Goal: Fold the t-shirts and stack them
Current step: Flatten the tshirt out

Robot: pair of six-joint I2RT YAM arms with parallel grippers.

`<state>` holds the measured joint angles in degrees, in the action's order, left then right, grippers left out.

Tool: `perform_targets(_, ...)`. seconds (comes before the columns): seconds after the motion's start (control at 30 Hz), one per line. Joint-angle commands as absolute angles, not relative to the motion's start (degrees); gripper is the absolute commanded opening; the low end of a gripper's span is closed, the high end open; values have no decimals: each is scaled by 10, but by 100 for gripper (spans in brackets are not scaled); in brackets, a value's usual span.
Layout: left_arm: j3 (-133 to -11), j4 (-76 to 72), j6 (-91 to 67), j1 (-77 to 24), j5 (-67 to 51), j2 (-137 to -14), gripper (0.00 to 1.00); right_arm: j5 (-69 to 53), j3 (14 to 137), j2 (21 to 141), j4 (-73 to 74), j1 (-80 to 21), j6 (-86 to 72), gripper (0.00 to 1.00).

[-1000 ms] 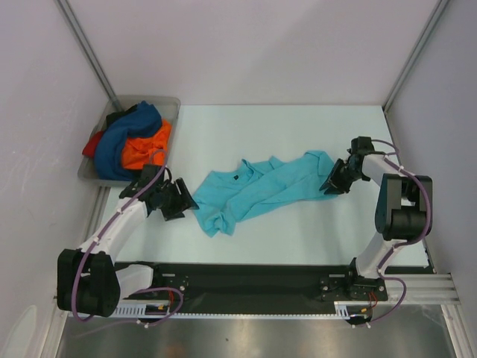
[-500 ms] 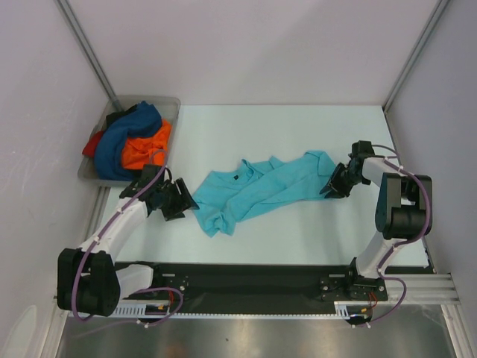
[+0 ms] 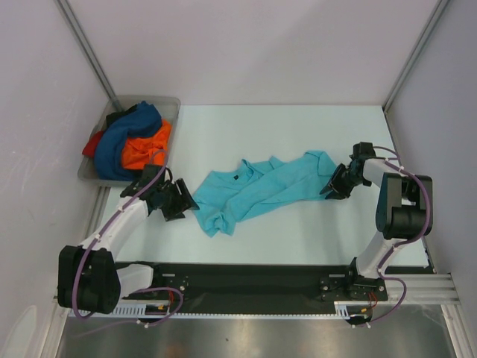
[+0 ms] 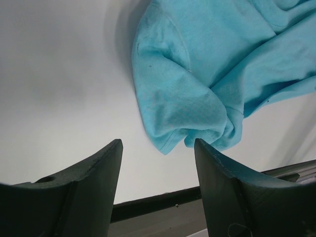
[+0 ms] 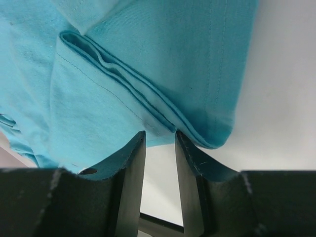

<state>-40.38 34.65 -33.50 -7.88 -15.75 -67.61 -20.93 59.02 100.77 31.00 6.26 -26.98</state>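
The turquoise t-shirt (image 3: 261, 186) lies crumpled across the middle of the table. My right gripper (image 3: 333, 188) is at its right edge. In the right wrist view my jaws (image 5: 160, 134) are partly open at a folded hem of the shirt (image 5: 148, 59), not yet pinching it. My left gripper (image 3: 182, 201) is open and empty just left of the shirt's lower left corner. In the left wrist view the cloth (image 4: 197, 74) lies a little beyond my open gripper (image 4: 158, 145). Dark blue (image 3: 130, 138), orange (image 3: 145, 149) and red (image 3: 93, 143) shirts lie heaped at the back left.
The heaped shirts sit in a grey plastic tray (image 3: 168, 103) by the left wall. White walls close in the left, back and right sides. The black base rail (image 3: 246, 283) runs along the near edge.
My right gripper has shifted slightly down and to the right along the shirt's right edge. The left arm and the shirt have not visibly moved.
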Motion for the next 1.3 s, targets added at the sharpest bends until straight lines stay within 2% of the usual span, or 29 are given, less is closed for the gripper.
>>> perform_targets(0.0, -418, 337, -340, -83, -165, -679, 66, -218, 610, 1013, 291, 66, -278, 36)
perform_targets(0.3, -411, 346, -346, -84, -168, -674, 66, -218, 631, 1039, 294, 66, -281, 34)
perform_targets(0.57, -392, 351, -381, -123, -159, -669, 63, -216, 621, 1012, 306, 66, -280, 11)
perform_targets(0.6, -389, 352, -384, -127, -158, -669, 63, -212, 618, 1007, 308, 66, -279, 3)
perform_targets(0.63, -386, 352, -388, -135, -156, -669, 62, -210, 618, 1005, 309, 66, -276, 0)
perform_targets(0.73, -363, 355, -406, -147, -154, -659, 62, -211, 616, 991, 316, 66, -279, 0)
perform_targets(0.97, -287, 317, -483, -171, -185, -623, 48, -220, 614, 952, 323, 55, -281, 0)
perform_targets(1.13, -292, 313, -487, -218, -136, -631, 47, -221, 608, 933, 331, 42, -279, 0)
perform_targets(1.27, -330, 337, -492, -250, -84, -682, 32, -214, 599, 924, 333, 35, -274, 0)
